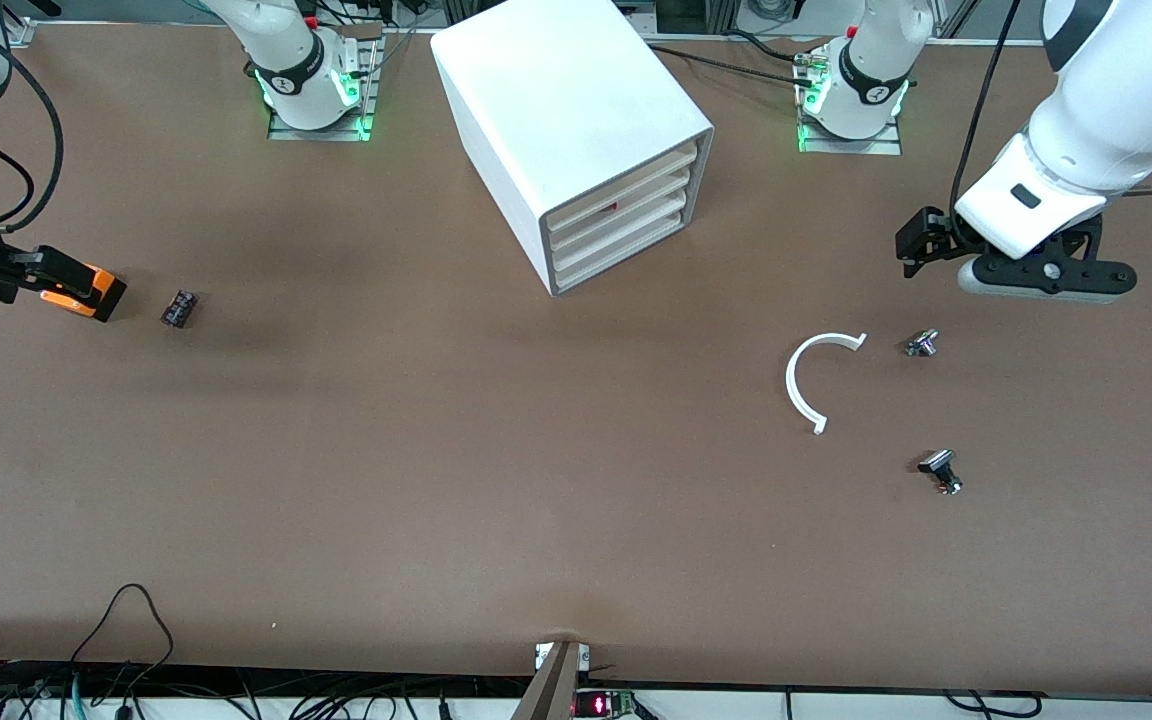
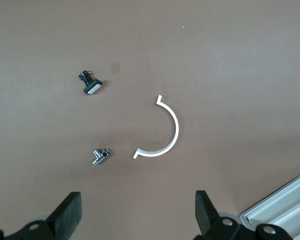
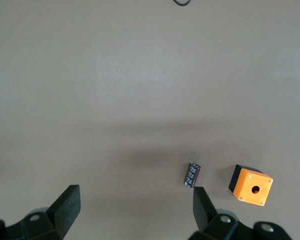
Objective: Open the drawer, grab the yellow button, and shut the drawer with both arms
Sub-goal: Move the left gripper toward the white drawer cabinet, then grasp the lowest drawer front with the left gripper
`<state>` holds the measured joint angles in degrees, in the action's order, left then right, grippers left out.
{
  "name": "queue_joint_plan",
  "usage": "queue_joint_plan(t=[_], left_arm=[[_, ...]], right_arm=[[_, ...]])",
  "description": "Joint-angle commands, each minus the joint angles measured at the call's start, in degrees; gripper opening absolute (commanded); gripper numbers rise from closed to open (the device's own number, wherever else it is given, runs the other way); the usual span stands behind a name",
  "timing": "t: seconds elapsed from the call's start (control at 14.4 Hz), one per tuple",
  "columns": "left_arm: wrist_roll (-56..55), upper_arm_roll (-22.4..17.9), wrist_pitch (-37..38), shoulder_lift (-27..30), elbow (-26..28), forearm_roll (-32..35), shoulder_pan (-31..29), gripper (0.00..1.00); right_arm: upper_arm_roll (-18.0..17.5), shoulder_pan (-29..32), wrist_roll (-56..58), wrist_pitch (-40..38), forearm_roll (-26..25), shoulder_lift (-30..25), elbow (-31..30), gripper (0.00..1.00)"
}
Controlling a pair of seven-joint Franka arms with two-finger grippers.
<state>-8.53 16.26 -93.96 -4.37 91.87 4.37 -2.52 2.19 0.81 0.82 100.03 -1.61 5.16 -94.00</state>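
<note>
Both sets of jaws stand wide and empty: the left gripper [image 2: 135, 217] hangs over the bench [image 1: 496, 450] above a white arc [image 2: 162, 131], the right gripper [image 3: 132, 215] over bare bench near an orange cube [image 3: 251, 185]. Away from both, the drawer [image 1: 626, 183] sits shut in the cabinet [image 1: 568, 120]; the button cannot be made out.

The table [image 1: 436, 450] has a matt brown surface, smooth and even, with only soft glare patches. The cabinet [image 1: 556, 110] looks like smooth white plastic with a faint satin sheen; its uppermost drawer [image 1: 626, 185] shows the same white finish on its front edge. The curved white strip [image 1: 801, 375] appears to be thin matt plastic. Beside it, the small fitting [image 2: 99, 156] is shiny, chrome-like metal, while the black part [image 2: 90, 84] pairs dull black plastic with a pale, possibly metallic face. The orange cube [image 3: 251, 185] is matt orange plastic on a black base. The small dark block [image 3: 192, 175] seems slightly glossy.
</note>
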Motion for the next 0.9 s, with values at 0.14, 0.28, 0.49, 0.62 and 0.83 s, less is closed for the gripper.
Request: queue_joint_plan(t=[0.14, 0.28, 0.49, 0.62, 0.83], left_arm=[[1.2, 2.5, 1.1, -3.3, -0.4, -0.7, 0.2, 1.0], [1.0, 2.7, 1.7, -4.1, 1.2, -3.8, 0.2, 1.0], [1.0, 3.1, 4.7, -7.2, 3.4, -14.5, 0.2, 1.0], [1.1, 3.1, 3.7, -7.4, 8.7, -25.0, 0.1, 1.0], [2.1, 3.1, -0.2, -7.3, 17.4, -38.7, 0.0, 1.0]], right_arm=[[0.1, -1.5, -0.2, 0.4, 0.1, 2.3, 0.8, 1.0], [0.1, -1.5, -0.2, 0.4, 0.0, 2.6, 0.8, 1.0], [0.1, -1.5, -0.2, 0.4, 0.0, 2.7, 0.8, 1.0], [0.1, -1.5, -0.2, 0.4, -0.1, 2.7, 0.8, 1.0], [0.1, -1.5, -0.1, 0.4, -0.1, 2.7, 0.8, 1.0]])
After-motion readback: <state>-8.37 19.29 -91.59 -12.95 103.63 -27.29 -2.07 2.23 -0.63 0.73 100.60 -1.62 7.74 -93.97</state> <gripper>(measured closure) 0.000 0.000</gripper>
